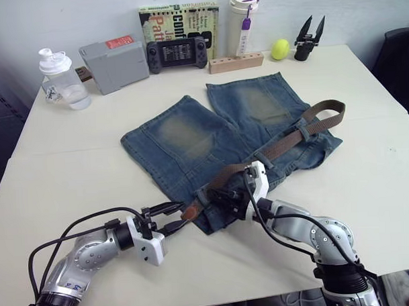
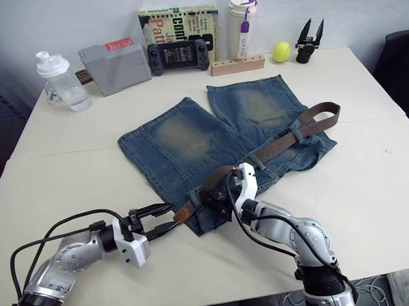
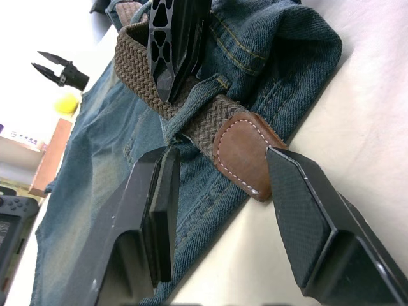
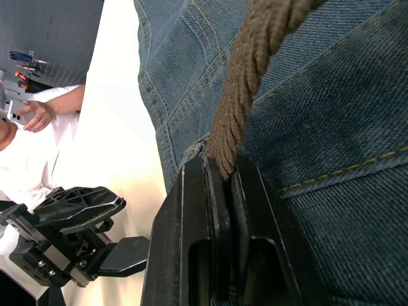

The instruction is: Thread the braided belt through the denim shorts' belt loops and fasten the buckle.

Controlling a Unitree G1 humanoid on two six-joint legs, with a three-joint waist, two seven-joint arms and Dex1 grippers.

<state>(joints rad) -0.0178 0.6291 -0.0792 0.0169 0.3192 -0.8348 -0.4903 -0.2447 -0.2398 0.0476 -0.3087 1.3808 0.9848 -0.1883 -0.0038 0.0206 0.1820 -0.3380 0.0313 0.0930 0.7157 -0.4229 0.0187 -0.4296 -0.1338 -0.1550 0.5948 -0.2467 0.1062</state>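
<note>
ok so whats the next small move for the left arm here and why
Probably close the left gripper on the belt's leather tip. Its fingers stand open on either side of that tip, which pokes out past a belt loop at the shorts' corner, while the right gripper pinches the braided belt behind it.

I count one pair of denim shorts [image 1: 217, 136] on the desk [image 1: 367, 181], with one braided belt [image 1: 285, 142] lying across its waist. Three belt loops [image 1: 302, 131] show clearly over the strap. Along the far edge I see one shaker bottle [image 1: 62, 80], one grey box [image 1: 114, 63], one handheld game console [image 1: 176, 54], one book [image 1: 178, 19], one wooden block [image 1: 235, 62], one tumbler [image 1: 243, 21], one yellow ball [image 1: 279, 49], and one spare black end effector [image 1: 309, 37]. I see two end effectors on my arms: left [image 1: 168, 218], right [image 1: 226, 196].
</note>
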